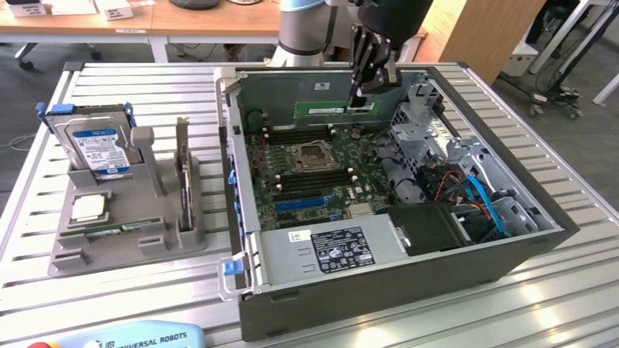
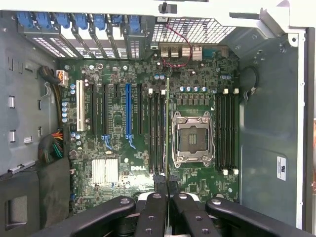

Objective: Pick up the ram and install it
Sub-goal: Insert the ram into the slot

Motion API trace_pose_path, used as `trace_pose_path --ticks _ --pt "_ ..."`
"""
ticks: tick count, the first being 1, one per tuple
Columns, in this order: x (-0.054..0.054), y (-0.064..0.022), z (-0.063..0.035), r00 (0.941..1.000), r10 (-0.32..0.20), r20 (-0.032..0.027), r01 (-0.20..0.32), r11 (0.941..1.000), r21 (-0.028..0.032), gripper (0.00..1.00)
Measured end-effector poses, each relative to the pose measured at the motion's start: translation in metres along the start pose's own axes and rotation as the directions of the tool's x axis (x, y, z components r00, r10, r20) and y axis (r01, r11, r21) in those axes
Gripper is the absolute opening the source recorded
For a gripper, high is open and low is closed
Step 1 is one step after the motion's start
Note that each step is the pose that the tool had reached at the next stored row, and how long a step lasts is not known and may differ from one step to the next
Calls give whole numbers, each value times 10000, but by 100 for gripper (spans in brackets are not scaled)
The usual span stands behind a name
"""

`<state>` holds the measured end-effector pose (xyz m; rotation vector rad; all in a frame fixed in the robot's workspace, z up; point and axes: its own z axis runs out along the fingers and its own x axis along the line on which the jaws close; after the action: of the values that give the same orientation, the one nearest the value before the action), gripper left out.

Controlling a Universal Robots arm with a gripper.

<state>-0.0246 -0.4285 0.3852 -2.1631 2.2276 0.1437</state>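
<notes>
The ram is a narrow green stick, and my gripper is shut on one end of it. It hangs level over the back part of the open computer case, above the motherboard. In the wrist view the ram shows edge-on as a thin line running out from my gripper. That line lies between the black memory slots and the open processor socket. Further memory slots sit on the socket's other side. The stick hangs above the board, not seated in any slot.
On the exterior view's left a grey holder carries a hard drive, a silver processor chip and an upright dark card. Inside the case are drive cages, cables and a power supply. A pendant lies at the table's front.
</notes>
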Motion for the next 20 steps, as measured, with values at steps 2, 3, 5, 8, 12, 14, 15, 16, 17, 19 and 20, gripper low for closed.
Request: trace_pose_path --ticks 2,3,5,8,12,14,15,16,17,19,20 --pt "0 0 0 10000 0 1 0 10000 0 12" --pt "0 0 0 10000 -1 1 1 10000 0 12" --pt "0 0 0 10000 0 1 0 10000 0 12" --pt "0 0 5 10000 0 3 0 10000 1 12" --pt "5 -3 61 10000 -1 1 1 10000 0 12" --pt "8 -4 97 10000 -1 1 1 10000 0 12" --pt "10 -5 115 10000 0 1 0 10000 0 12" --pt "12 -6 133 10000 0 1 0 10000 0 12" --pt "13 -7 151 10000 -1 1 1 10000 0 12" --pt "17 -8 188 10000 -1 1 1 10000 0 12" --pt "18 -9 206 10000 0 1 0 10000 0 12"
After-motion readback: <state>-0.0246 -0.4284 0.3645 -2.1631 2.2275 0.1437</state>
